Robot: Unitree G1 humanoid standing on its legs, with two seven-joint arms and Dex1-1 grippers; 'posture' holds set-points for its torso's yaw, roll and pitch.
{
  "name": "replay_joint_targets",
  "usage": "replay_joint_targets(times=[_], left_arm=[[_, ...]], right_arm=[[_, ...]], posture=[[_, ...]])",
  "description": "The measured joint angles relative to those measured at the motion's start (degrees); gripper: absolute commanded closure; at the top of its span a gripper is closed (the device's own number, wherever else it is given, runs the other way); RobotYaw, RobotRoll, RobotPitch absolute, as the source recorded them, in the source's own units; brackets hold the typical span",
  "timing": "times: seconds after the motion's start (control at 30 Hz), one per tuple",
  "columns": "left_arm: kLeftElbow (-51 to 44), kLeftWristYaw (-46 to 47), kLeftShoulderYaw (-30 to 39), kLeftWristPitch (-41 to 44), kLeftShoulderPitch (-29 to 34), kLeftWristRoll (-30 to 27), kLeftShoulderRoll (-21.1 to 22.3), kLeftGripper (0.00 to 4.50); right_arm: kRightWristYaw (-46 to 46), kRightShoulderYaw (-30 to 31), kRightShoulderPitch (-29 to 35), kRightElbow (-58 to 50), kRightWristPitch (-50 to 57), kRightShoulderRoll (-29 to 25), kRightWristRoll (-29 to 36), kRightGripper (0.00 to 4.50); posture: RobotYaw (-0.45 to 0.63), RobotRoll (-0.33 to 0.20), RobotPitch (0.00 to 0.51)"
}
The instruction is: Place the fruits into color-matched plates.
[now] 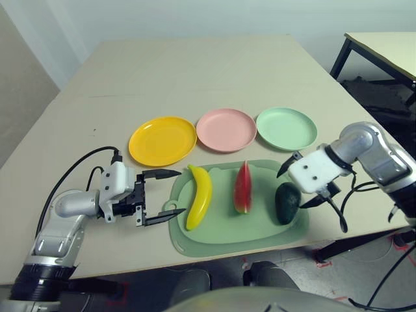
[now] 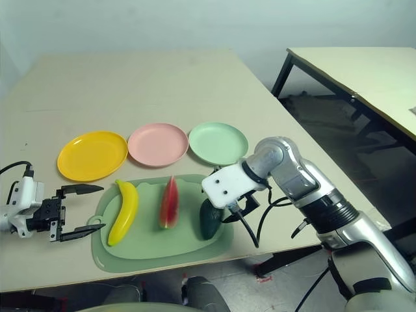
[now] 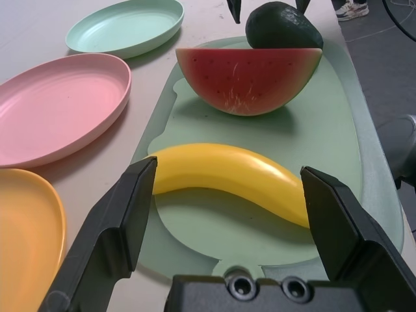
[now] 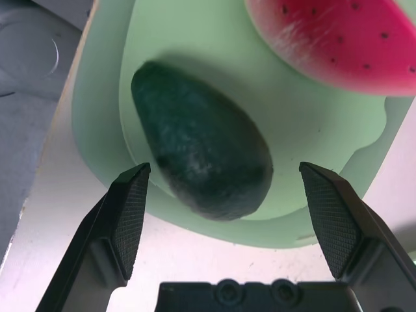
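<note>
Avocado (image 4: pixel 205 162) under right hand (image 4: pixel 224 221) — fingers spread, not touching.

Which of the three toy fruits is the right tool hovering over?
The dark green avocado, at the mat's right end, framed by the open right tool. The watermelon wedge lies mid-mat; the banana faces the left tool.

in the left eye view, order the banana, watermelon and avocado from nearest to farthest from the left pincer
1. Banana: just right of the open left pincer, at the mat's left end.
2. Watermelon: mid-mat, beyond the banana.
3. Avocado: at the mat's right end, under the right pincer.
</note>
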Motion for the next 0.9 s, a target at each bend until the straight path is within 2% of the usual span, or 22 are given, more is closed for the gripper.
replay_joint_targets(times=[0.47, 0.9], left_arm=[[-0.45, 0.52, 0.08, 0.81, -0.02, -0.02, 1.31, 0.0], [-0.48, 0.51, 0.18, 1.11, -0.11, -0.04, 1.69, 0.0]], right_arm=[[-2.28, 0.03, 1.03, 2.46, 4.7, 3.5, -2.14, 0.02], [-2.17, 0.04, 2.65, -2.23, 7.49, 3.93, -2.16, 0.02]], posture=[[0.03, 0.0, 0.0], [0.03, 0.0, 0.001]])
